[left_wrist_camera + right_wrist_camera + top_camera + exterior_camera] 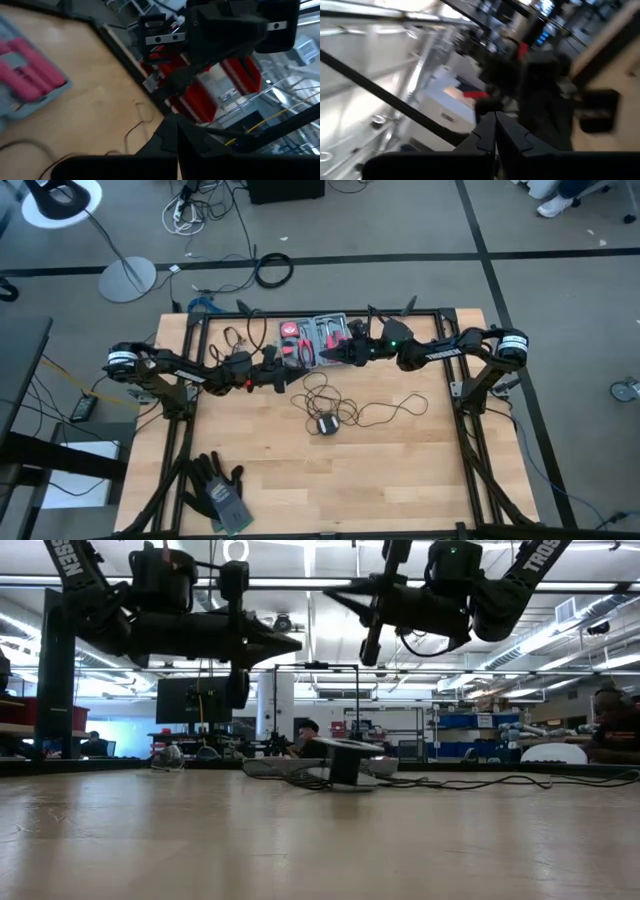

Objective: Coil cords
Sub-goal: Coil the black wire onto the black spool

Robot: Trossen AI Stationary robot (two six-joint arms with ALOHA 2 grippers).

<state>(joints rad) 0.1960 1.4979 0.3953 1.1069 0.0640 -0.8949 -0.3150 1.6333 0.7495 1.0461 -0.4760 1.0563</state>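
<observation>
I see the long thin black wire (352,408) sprawled in loose loops around its round black puck (327,424); left gripper (291,377) and right gripper (327,357) both pinched together, empty.

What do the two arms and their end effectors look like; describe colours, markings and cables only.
Both arms are black, built from jointed tubular links. The left arm and right arm each carry a white band near the shoulder. White TROSSEN lettering runs along the links in the low view. A green light glows on the right arm's wrist. Each end effector, left and right, ends in two slim dark fingers. Thin black cables loop along the wrists.
</observation>
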